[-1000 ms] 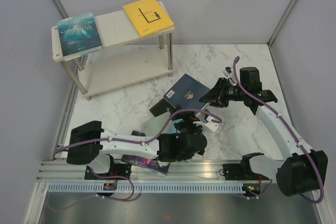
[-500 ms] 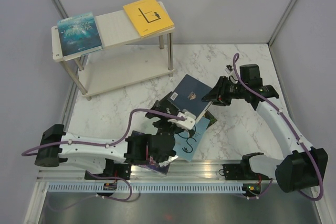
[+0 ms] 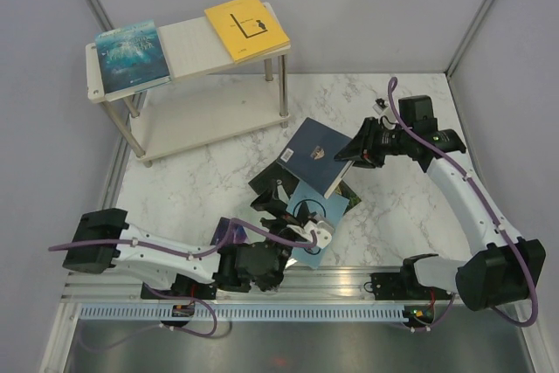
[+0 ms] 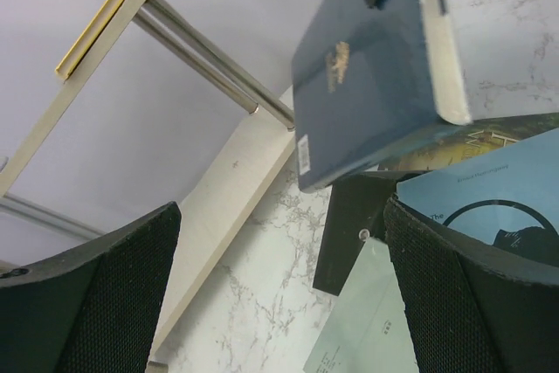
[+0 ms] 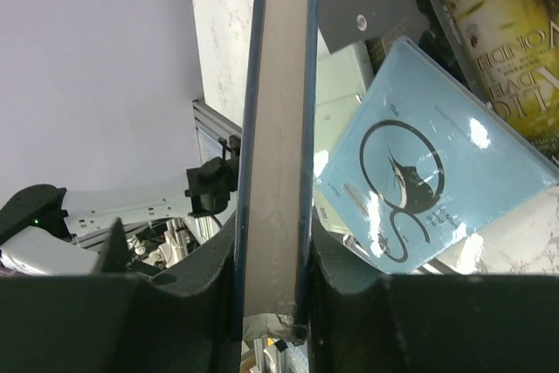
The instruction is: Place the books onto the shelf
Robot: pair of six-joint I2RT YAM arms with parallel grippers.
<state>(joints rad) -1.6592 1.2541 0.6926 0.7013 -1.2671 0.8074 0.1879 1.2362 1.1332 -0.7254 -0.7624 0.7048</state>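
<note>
The navy book [image 3: 314,155] hangs just above the loose pile at the middle of the top view, pinched at its right edge by the right gripper [image 3: 356,153], whose fingers press on both covers. It is tilted, its cover with a small gold emblem facing up and toward the upper left. In the right wrist view it shows edge-on, the pale page block running straight up the frame away from the jaws. Its gripped corner is hidden.

Below it, a light blue book [image 3: 313,216] with a black circular drawing lies flat, a green-gold book [image 3: 350,199] pokes out at its right, and a black book [image 3: 269,183] is mostly covered. A purple galaxy book [image 3: 229,235] is cut off by the left arm.

The left gripper [image 4: 279,303] hovers over the pile, fingers spread wide, holding nothing.

At the upper left, the shelf [image 3: 188,41] carries a teal book [image 3: 131,57] at its left end and a yellow book [image 3: 247,28] at its right, both flat on the top board.
</note>
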